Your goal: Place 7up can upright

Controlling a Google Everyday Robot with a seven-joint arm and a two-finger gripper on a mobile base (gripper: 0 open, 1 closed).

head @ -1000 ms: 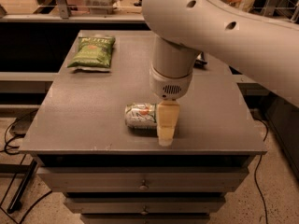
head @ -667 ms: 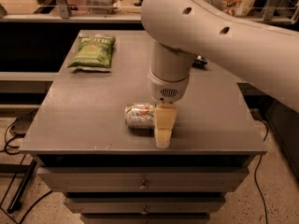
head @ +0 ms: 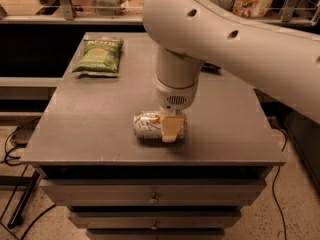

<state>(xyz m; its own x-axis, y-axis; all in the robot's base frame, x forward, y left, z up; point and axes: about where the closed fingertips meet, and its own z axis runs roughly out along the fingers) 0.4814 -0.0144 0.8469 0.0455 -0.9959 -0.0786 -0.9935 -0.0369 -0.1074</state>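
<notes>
The 7up can (head: 147,125) lies on its side near the front middle of the grey table (head: 90,134). It is whitish-silver with an orange-red mark, and its long axis runs left to right. My gripper (head: 171,126) hangs straight down from the big white arm and sits over the right half of the can, covering that end. The can rests on the table top.
A green chip bag (head: 100,55) lies at the back left of the table. A small dark object (head: 212,68) sits behind the arm at the back right. Drawers (head: 152,199) run below the front edge. Cables (head: 12,144) lie on the floor to the left.
My gripper has shifted a little to the left and back, closer onto the can. The can still lies in the same spot.
</notes>
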